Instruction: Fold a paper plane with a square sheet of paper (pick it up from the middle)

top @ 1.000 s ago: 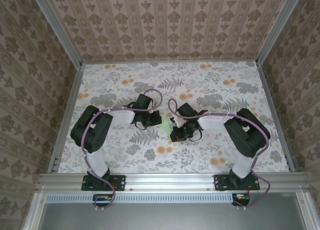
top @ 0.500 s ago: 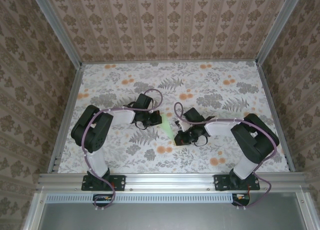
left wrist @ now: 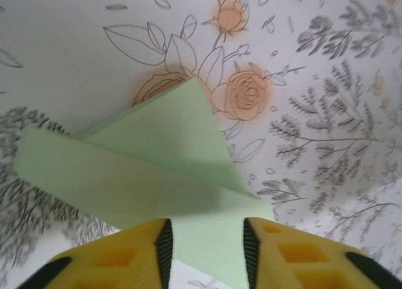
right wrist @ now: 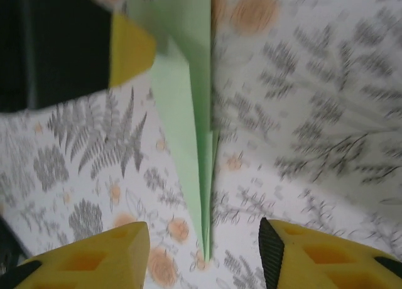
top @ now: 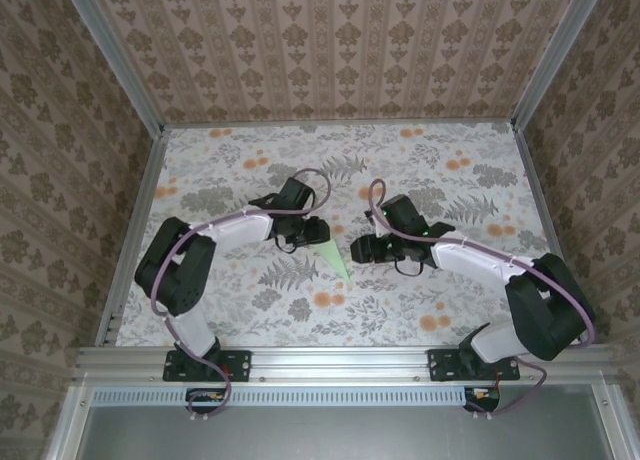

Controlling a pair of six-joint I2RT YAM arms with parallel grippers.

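Note:
The square sheet of paper stands folded as a slim pale green paper plane (top: pixel 334 259), lying on the floral table with its tip towards the near right. My left gripper (top: pixel 318 237) is at its wide rear end. In the left wrist view the plane (left wrist: pixel 157 169) spreads out ahead, and the left gripper (left wrist: pixel 206 248) is open with green paper showing in the gap. My right gripper (top: pixel 358 248) sits just right of the plane. Seen from the right wrist, the plane (right wrist: pixel 188 81) narrows to a point between the spread fingers of the open right gripper (right wrist: pixel 204 257), which touch nothing.
The floral table (top: pixel 420 160) is fenced by aluminium rails on the left (top: pixel 135 230) and right (top: pixel 545 230), with patterned walls behind. Both arms reach inward to the middle. The left gripper's yellow finger (right wrist: pixel 130 49) is visible in the right wrist view.
Both grippers have opened and let go of the plane, which now lies on the table. The right arm has stretched out and its gripper has shifted back to the right of the paper.

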